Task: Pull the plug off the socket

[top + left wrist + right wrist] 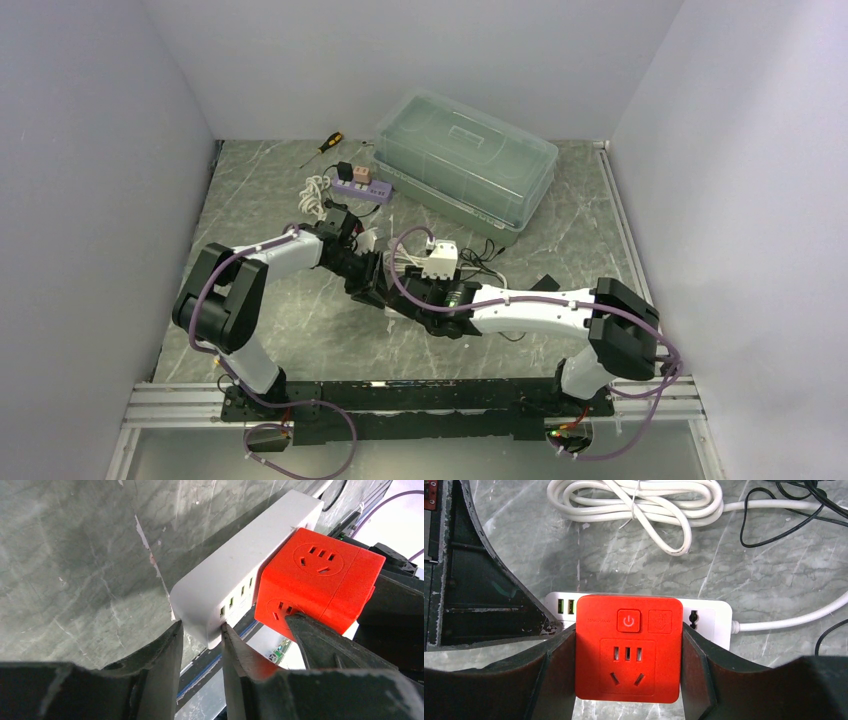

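A red cube plug [629, 650] with a power button sits against the face of the white power strip [709, 617]. My right gripper [629, 667] is shut on the cube, one finger on each side. The cube also shows in the left wrist view [320, 580], pressed on the strip [235, 575]. My left gripper [202, 630] is shut on the strip's rounded end. In the top view both grippers meet at table centre, the left gripper [372, 285] and the right gripper [412, 292], and they hide the cube.
The strip's white cable lies coiled [639, 505] behind it, with thin black wires [774, 515] to the right. A clear lidded plastic box [465, 165], a purple power strip [360, 187] and a screwdriver [325, 147] lie at the back.
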You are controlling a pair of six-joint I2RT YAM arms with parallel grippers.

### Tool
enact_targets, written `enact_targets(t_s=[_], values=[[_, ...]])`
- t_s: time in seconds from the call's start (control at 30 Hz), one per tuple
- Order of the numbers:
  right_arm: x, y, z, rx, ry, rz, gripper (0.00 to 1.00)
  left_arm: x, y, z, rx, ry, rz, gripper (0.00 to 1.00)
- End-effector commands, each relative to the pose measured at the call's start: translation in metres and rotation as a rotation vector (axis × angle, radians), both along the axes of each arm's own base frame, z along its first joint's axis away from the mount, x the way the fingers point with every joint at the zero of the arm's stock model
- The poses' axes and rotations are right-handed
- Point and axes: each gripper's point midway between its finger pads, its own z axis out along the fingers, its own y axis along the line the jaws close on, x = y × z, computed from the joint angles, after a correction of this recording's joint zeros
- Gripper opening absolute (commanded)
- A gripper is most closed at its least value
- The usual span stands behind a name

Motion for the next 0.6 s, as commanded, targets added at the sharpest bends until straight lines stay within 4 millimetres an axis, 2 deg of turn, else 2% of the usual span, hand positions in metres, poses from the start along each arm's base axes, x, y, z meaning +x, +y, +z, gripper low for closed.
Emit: enact_targets(t_s=[0.0, 0.27, 0.37, 0.57], values=[[0.008, 0.021, 0.039, 0.118, -0.07, -0.007, 0.0, 0.012, -0.002, 0.009, 0.012, -0.08, -0.007, 0.0], [0.011, 0.015, 0.039, 0.231, -0.041, 0.002, 0.0, 0.013, -0.005, 0.011, -0.008, -0.079, -0.012, 0.0], [0.011, 0.013, 0.039, 0.218, -0.041, -0.009, 0.0, 0.013, -0.008, 0.018, -0.031, -0.095, -0.016, 0.18], [0.012, 0.006, 0.044, 0.301, -0.061, -0.028, 0.0, 0.014, -0.013, 0.038, -0.108, -0.147, -0.022, 0.55]])
